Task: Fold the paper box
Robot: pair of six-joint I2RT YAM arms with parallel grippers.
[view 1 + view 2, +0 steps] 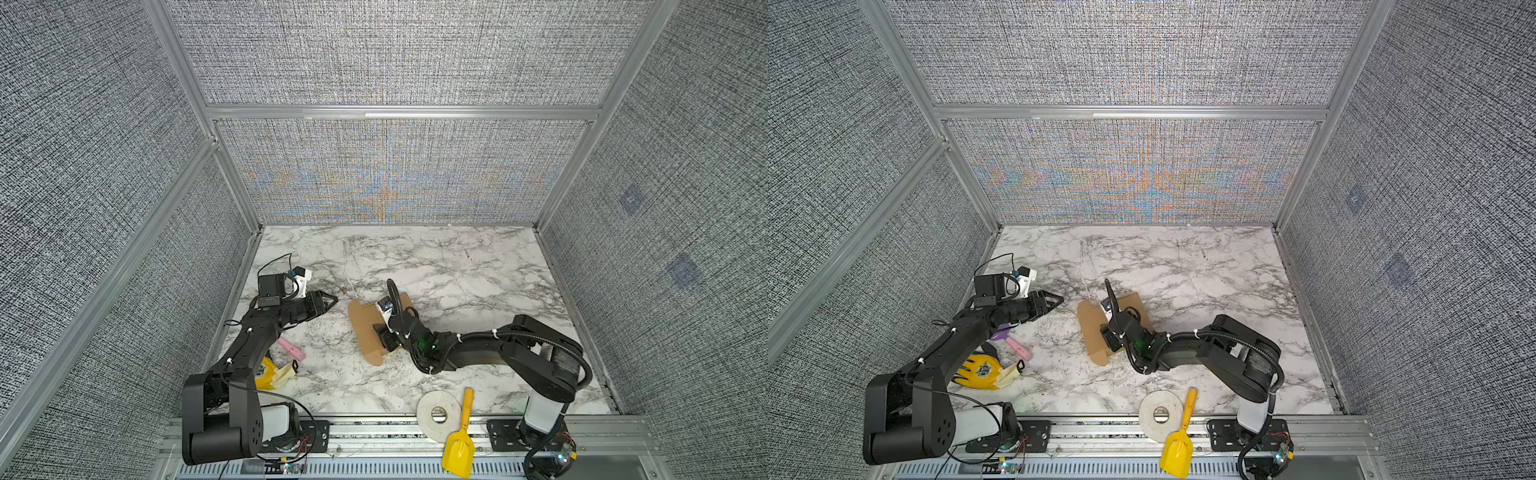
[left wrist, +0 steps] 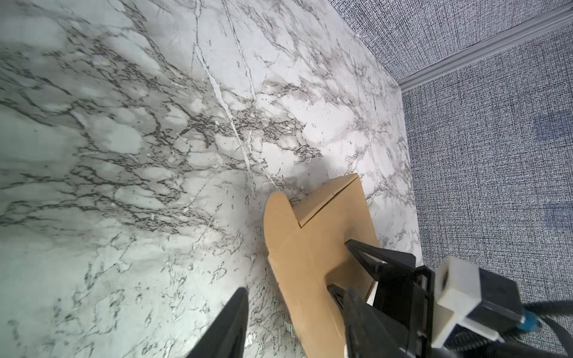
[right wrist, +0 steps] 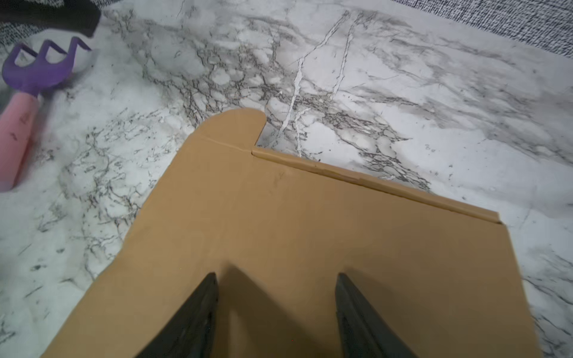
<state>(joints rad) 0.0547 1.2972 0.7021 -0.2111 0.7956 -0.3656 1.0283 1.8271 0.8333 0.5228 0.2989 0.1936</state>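
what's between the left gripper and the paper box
Nothing: only a bare strip of marble table separates the left gripper from the paper box, seen in both top views.

Bright, even light falls from above. Both top views are sharp, yet the woven back wall (image 1: 395, 183) shimmers with coloured moiré, and the frame rails (image 1: 399, 112) bow near the edges. Ahead of the right claw (image 3: 276, 276), soft shadows from its blurred fingers (image 3: 198, 310) lie on the paper box (image 3: 279, 217). Beyond the left claw (image 2: 297, 289), the bench (image 2: 93, 155) turns soft and greenish.
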